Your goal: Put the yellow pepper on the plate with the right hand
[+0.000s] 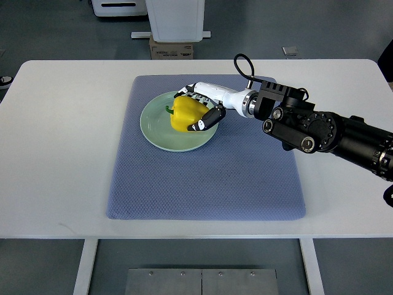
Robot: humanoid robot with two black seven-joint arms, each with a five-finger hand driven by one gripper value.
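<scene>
A yellow pepper with a green stem lies on its side on the pale green plate, toward the plate's right half. My right hand reaches in from the right over the plate's edge. Its fingers curl around the pepper's right side, front and back, so it is shut on the pepper. The pepper appears to rest on the plate. My left arm does not show.
The plate sits on a blue-grey mat spread over the white table. My black right forearm crosses the mat's upper right corner. A cardboard box and a white stand lie beyond the table's far edge.
</scene>
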